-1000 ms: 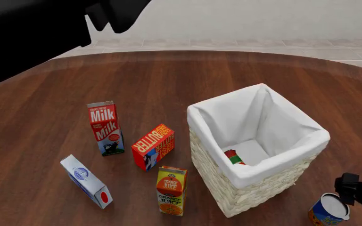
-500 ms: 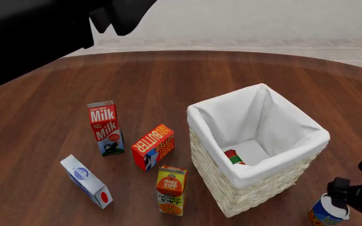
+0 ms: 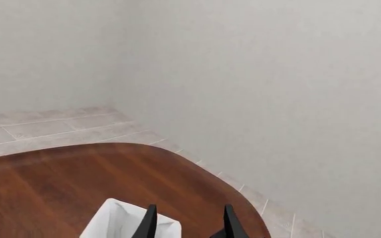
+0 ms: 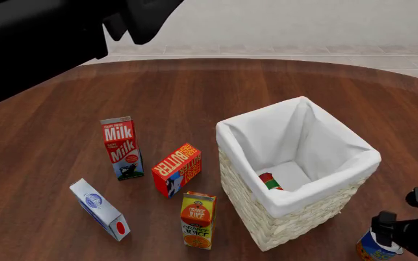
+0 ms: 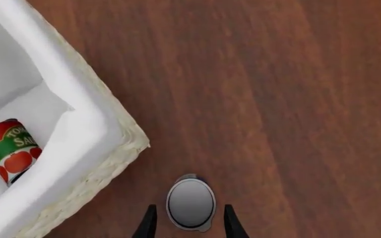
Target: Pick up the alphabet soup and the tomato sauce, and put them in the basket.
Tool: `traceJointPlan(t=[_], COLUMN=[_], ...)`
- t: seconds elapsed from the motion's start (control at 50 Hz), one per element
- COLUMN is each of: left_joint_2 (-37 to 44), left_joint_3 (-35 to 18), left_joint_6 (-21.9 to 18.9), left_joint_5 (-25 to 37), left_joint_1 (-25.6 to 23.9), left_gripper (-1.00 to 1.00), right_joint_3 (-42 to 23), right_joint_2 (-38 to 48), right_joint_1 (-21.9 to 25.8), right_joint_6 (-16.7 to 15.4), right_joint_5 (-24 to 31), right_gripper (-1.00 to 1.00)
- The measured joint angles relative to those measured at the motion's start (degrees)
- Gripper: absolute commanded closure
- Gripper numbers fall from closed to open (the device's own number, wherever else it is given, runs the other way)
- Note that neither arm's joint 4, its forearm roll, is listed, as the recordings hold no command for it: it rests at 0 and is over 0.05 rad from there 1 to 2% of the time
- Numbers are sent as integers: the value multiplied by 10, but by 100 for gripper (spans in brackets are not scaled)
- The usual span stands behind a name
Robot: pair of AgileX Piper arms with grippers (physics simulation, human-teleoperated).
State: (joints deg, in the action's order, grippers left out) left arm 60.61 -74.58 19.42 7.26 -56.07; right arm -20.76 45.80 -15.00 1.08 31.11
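Left of the basket [image 4: 296, 163]: milk carton [image 4: 122, 148], butter box [image 4: 176, 169], juice carton [image 4: 198, 219].

The left arm filled the upper left of the front view as a large dark mass, raised high. Its tool [image 3: 187, 225] showed only two black fingertips at the bottom edge of the left wrist view, standing apart with nothing between them. The right tool [image 4: 401, 228] sat at the lower right corner of the front view, pointing straight down, fingers [image 5: 148, 223] spread.
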Motion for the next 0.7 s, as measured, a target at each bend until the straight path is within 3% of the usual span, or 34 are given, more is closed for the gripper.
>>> traceJointPlan(t=[0.7], left_joint_2=[-2], left_joint_3=[6], left_joint_6=[2], left_joint_5=[-3], left_joint_1=[1], left_gripper=[-100], right_joint_3=[35], right_joint_2=[20], right_joint_1=[13], right_joint_6=[16], right_joint_5=[-48], right_gripper=[-100])
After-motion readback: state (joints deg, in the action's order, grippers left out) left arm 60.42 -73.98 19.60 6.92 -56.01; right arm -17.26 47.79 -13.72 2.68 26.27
